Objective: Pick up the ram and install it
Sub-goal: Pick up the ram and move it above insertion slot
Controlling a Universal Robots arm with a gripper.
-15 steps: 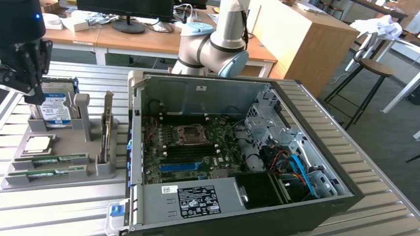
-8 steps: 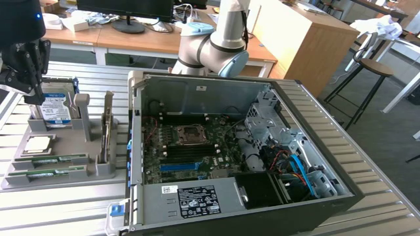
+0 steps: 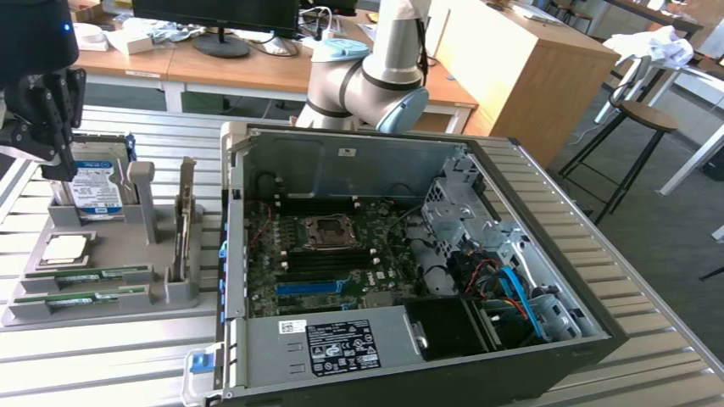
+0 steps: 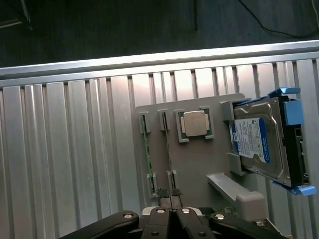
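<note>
1. Gripper (image 3: 53, 168) (image 4: 169, 193) hangs above the grey holder (image 3: 108, 242) (image 4: 199, 164) at the exterior view's left, its fingertips pressed together with nothing between them.
2. The ram (image 3: 85, 275) (image 4: 168, 149) stands on edge in a slot of the holder, just beside the square processor (image 3: 66, 248) (image 4: 194, 124); a second stick (image 3: 80, 297) (image 4: 145, 149) sits parallel in the next slot.
3. In the wrist view the closed tips line up with the ram's end but stay apart from it.
4. A blue-labelled hard drive (image 3: 97, 186) (image 4: 259, 144) stands upright in the holder beyond the processor, near the gripper.
5. The open computer case (image 3: 339, 161) lies on the slatted metal table (image 3: 114, 365) — to the exterior view's right of the holder — with its motherboard (image 3: 328, 263) exposed.
</note>
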